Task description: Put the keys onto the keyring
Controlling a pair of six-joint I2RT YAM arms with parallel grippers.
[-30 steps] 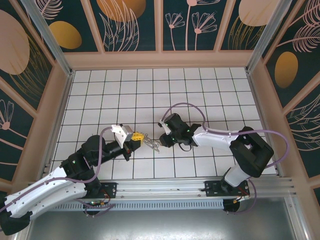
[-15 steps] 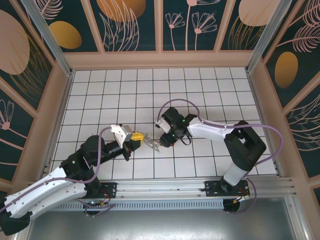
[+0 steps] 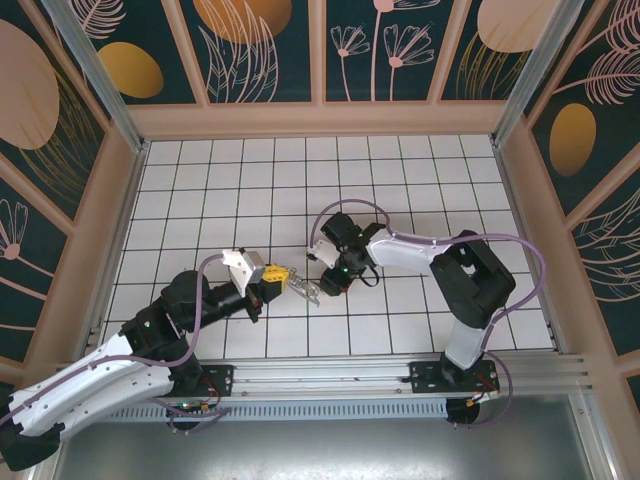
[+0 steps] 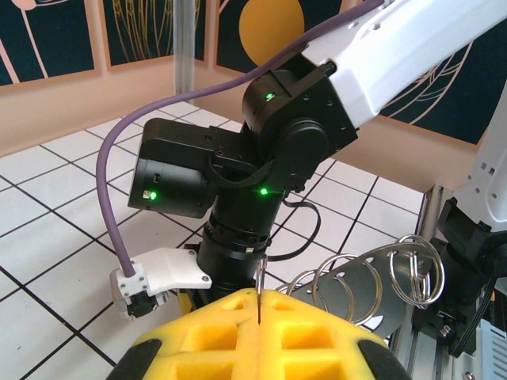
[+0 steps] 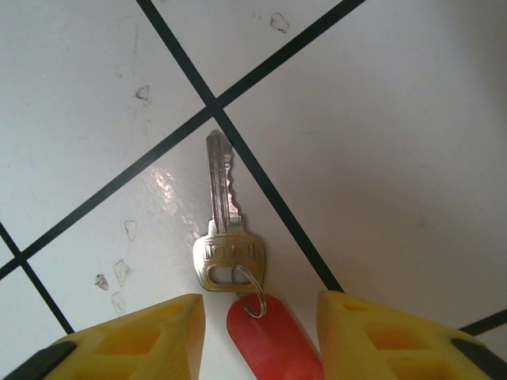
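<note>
A silver key (image 5: 224,229) lies flat on the white tiles, joined by a small split ring to a red plastic piece (image 5: 273,342). My right gripper (image 5: 261,321) hangs open over it, a yellow finger (image 5: 142,336) on each side of the red piece with a gap to both. My left gripper (image 4: 259,294) is shut on a thin wire of the keyring (image 4: 372,277), a metal plate carrying several rings. From above, the left gripper (image 3: 283,276) holds the keyring (image 3: 306,291) just left of the right gripper (image 3: 328,278).
The right arm's black wrist (image 4: 261,158) and purple cable (image 4: 111,198) stand close in front of the left gripper. The tiled floor (image 3: 230,190) spreads out behind both arms, ringed by patterned walls (image 3: 320,50). A metal rail (image 3: 350,375) runs along the near edge.
The right arm has swung left, bringing its gripper slightly down. The left arm and the keyring have stayed put.
</note>
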